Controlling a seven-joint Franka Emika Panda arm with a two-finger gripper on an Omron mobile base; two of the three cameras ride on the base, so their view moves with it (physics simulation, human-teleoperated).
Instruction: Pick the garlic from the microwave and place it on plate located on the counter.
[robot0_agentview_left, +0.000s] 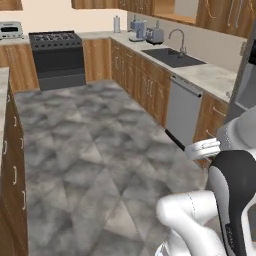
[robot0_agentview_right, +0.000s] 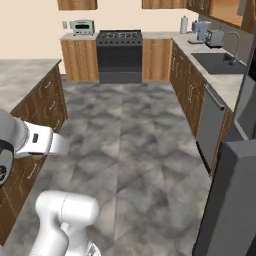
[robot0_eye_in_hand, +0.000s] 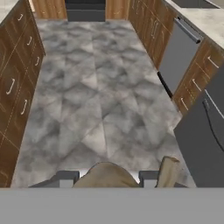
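Olive-tan bulb: I read the garlic (robot0_eye_in_hand: 106, 176) in the hand view as seated between the two dark fingertips, its short stem tip poking up to one side.
Gripper: I see the gripper (robot0_eye_in_hand: 105, 177) closed narrow on the garlic, one fingertip (robot0_eye_in_hand: 66, 176) against each flank of the bulb.
Height: the bulb hangs over the grey marbled floor (robot0_eye_in_hand: 92, 96), clear of any counter as far as I can tell.
Arm: I see white links rising from the lower right of the left base view and the lower left of the right base view.
Right flank: wooden cabinets and a grey dishwasher (robot0_agentview_left: 183, 110) sit under a pale counter (robot0_agentview_left: 212, 75) with a dark sink (robot0_agentview_left: 172, 56) and faucet.
Far wall: a black stove (robot0_agentview_right: 119, 54) stands between wooden cabinets; a small silver appliance (robot0_agentview_right: 82, 26) sits on the counter to its left in the right base view.
Left flank: wooden drawers (robot0_eye_in_hand: 17, 83) with curved handles line the aisle.
Near right: a dark grey panel (robot0_agentview_right: 230, 200) rises at the edge of the right base view; I cannot tell what it belongs to.
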